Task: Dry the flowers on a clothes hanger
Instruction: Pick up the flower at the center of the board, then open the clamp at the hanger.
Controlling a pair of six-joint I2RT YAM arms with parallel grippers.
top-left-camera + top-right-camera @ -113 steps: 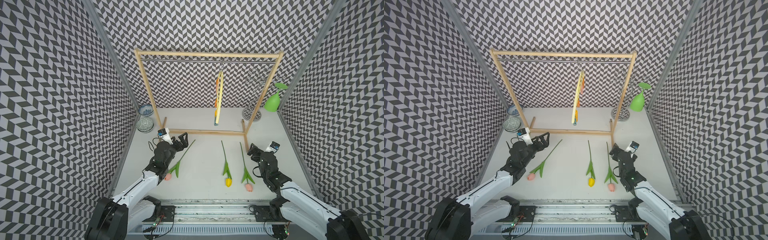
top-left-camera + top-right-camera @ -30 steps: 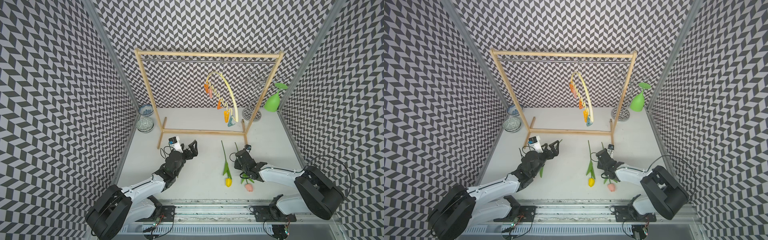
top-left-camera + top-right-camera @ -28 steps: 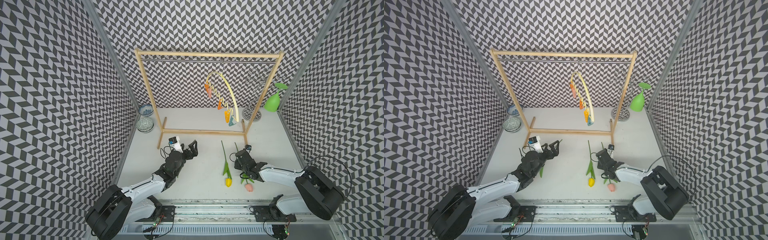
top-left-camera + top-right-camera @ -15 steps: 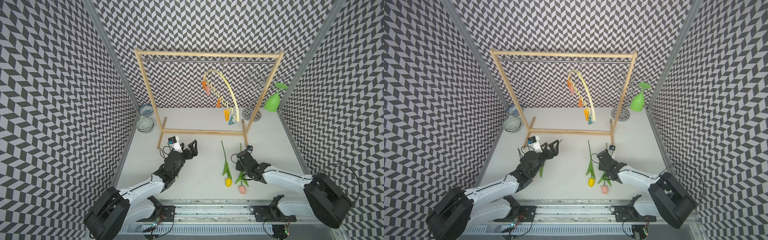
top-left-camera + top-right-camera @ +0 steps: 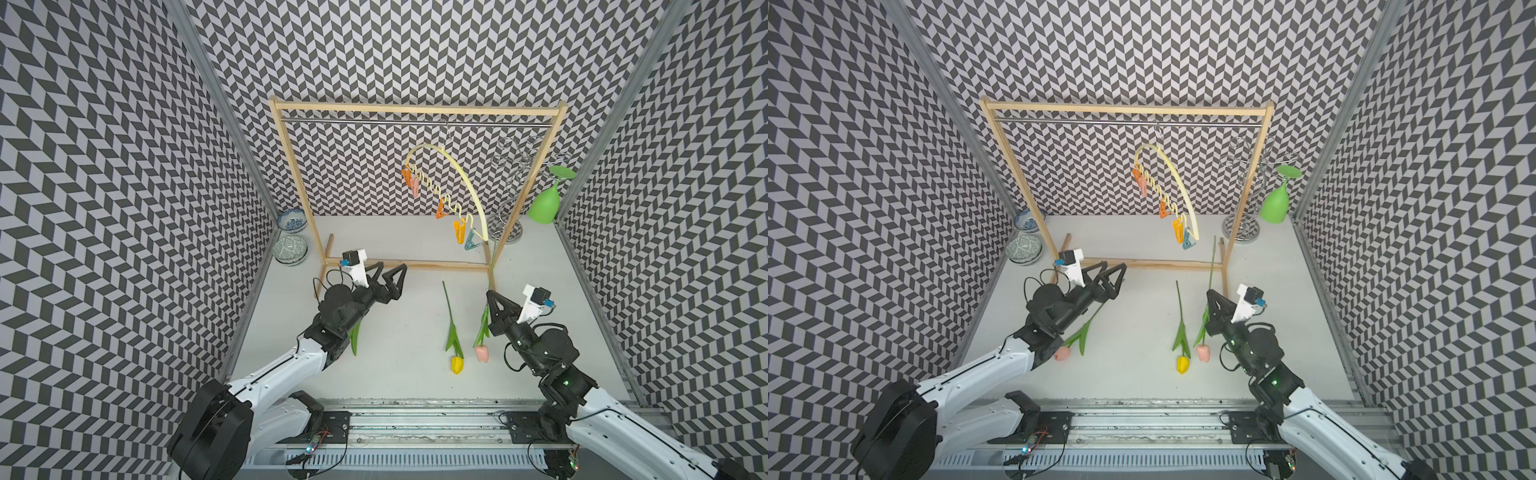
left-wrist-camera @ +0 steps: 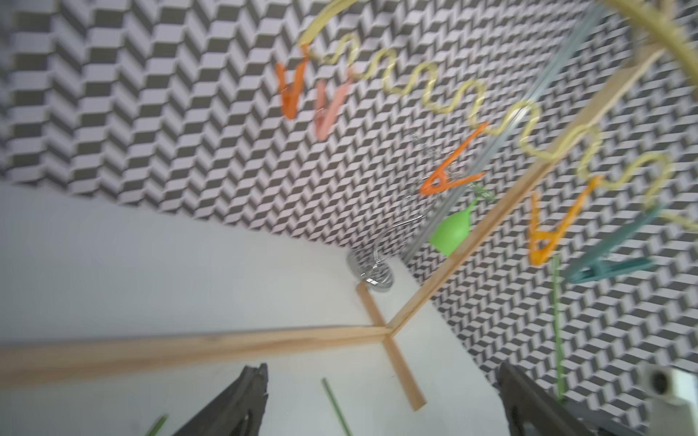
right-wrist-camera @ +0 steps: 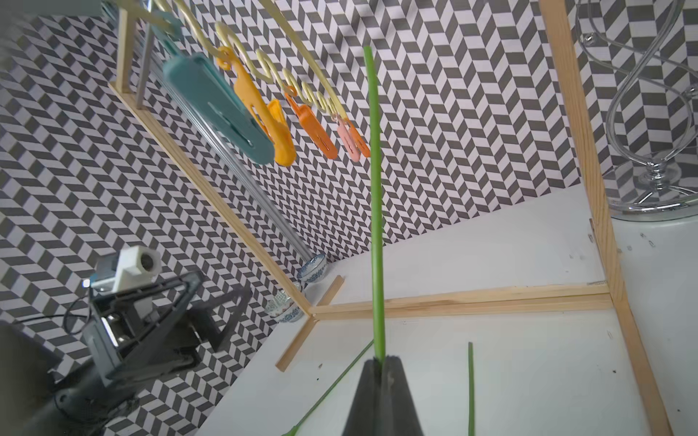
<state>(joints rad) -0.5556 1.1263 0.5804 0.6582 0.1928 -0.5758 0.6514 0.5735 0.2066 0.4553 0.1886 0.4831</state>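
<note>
- The right claw [image 5: 490, 293] was pinched fully shut on the thin green stem of a pink tulip [image 5: 482, 353]. The head dangled low over the white counter [image 5: 540, 311], and the stem rose towards the clothes hanger [image 5: 466, 175].
- The right wrist view showed the stem tip well to the right of the teal clothespin [image 7: 219, 109], not touching it.
- The left claw [image 5: 392, 266] hovered wide open, holding nothing.
- The hanger was a pale yellow plastic arch with a wavy lower bar. It hung by a metal hook from the wooden rack [image 5: 415, 109].
- A yellow tulip [image 5: 456, 364] lay flat between the arms.
- A second pink tulip [image 5: 1062, 353] showed its head in a top view only; elsewhere the left arm hid it.
- Bare counter lay open between the right arm and the side wall.
</note>
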